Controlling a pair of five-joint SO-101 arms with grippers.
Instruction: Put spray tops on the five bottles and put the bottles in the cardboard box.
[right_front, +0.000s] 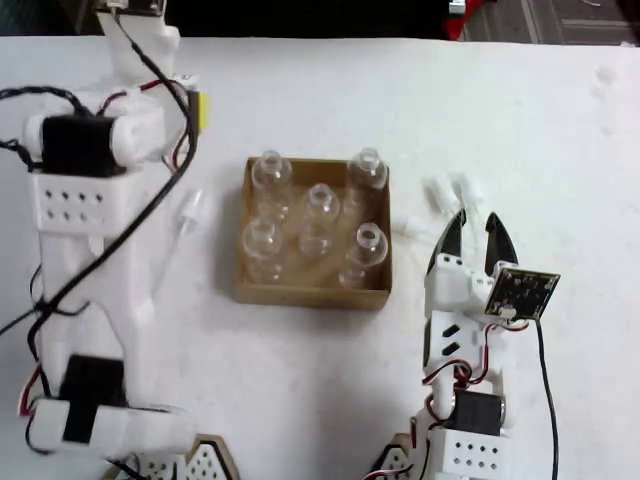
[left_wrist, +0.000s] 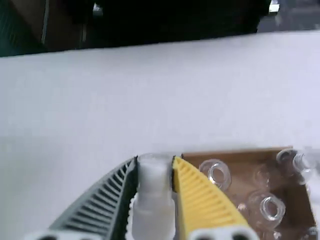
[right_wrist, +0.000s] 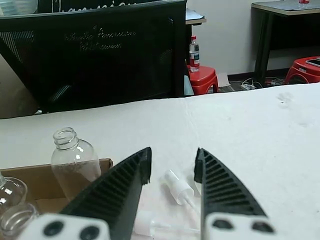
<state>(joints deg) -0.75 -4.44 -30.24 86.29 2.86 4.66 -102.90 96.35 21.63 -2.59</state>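
The left gripper (left_wrist: 155, 161) is clamped on a white spray top (left_wrist: 152, 197), with the grey finger on one side and the yellow finger on the other. The left wrist view gives that grip plainly. The high view gives the bulk of the left arm (right_front: 90, 200) and a yellow edge. Just beside the fingers sits the cardboard box (left_wrist: 235, 154), with open-necked bottles (left_wrist: 215, 172) standing in it.

The right gripper (right_wrist: 172, 162) has its black fingers apart and holds nothing, low over the white table (right_wrist: 260, 130). On the table between the fingers lies a loose spray top (right_wrist: 179, 187). From above, this gripper is near the box's right side, with a small cluster of spray tops (right_front: 445, 190) just past its tips.

The high view lets all five bottles be counted: one in each corner and one in the middle, all upright and uncapped. A further top (right_front: 190, 212) lies by the box's left side, next to the left arm. I cannot tell whether it is the clamped one.
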